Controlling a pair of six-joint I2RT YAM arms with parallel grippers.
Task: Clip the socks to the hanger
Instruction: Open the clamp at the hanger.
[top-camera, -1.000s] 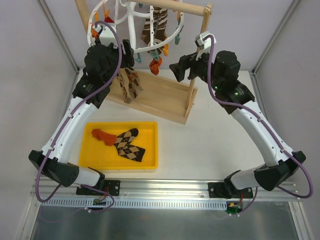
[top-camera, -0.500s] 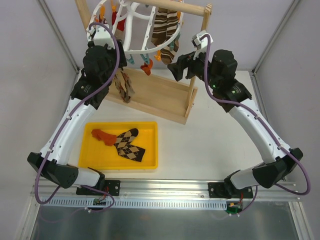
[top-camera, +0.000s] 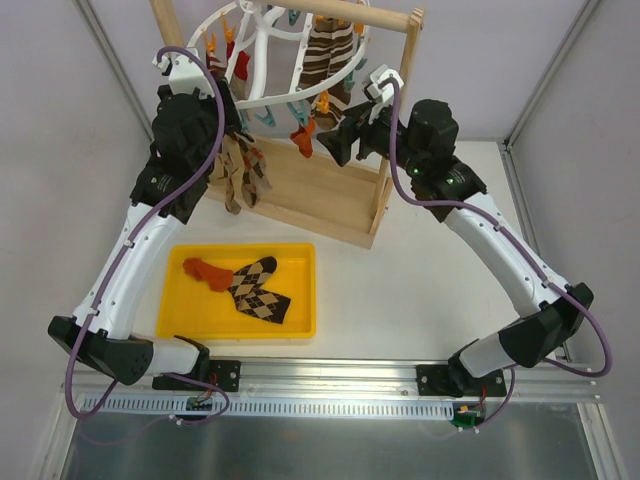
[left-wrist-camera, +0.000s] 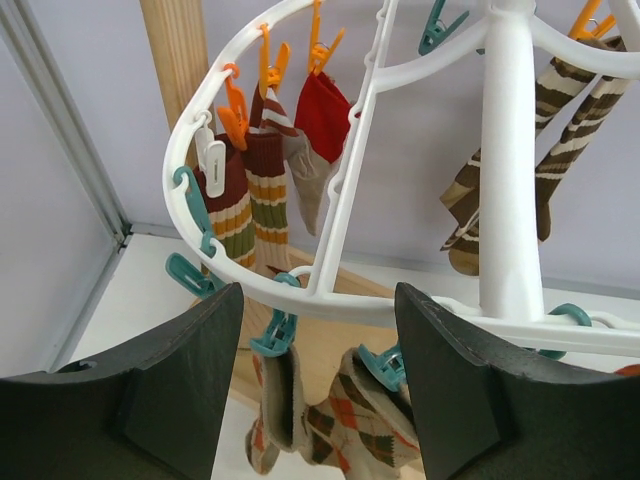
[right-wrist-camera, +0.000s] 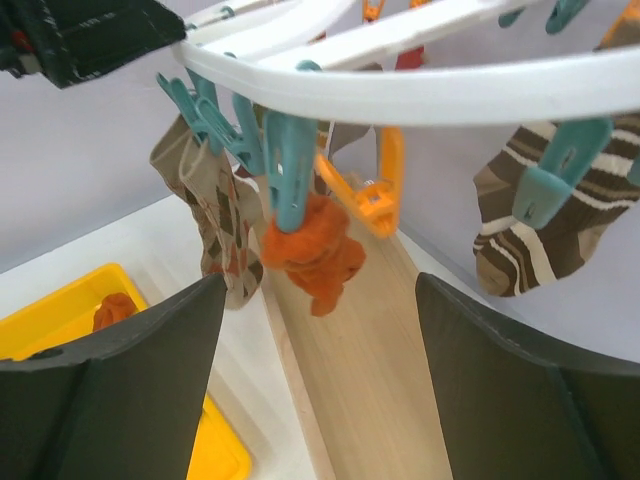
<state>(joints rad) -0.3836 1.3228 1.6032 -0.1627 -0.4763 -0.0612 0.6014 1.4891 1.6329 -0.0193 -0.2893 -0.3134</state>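
Hanger: white plastic oval hanger (right-wrist-camera: 420, 88) carries one small orange-red fabric sock (right-wrist-camera: 312, 255).
Tray: second orange-red sock (top-camera: 205, 270) lies in yellow plastic tray (top-camera: 240, 337), long axis left-right.
End effectors: left end effector (left-wrist-camera: 318, 330) and right end effector (right-wrist-camera: 320, 290) are spread wide, empty.
Nearer arm: left; tray below, toward its base.

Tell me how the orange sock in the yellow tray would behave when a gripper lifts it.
The orange sock lies crumpled, so it is probably floppy and would sag from the pinch. The other orange sock hangs bunched from one teal peg, so both seem light.
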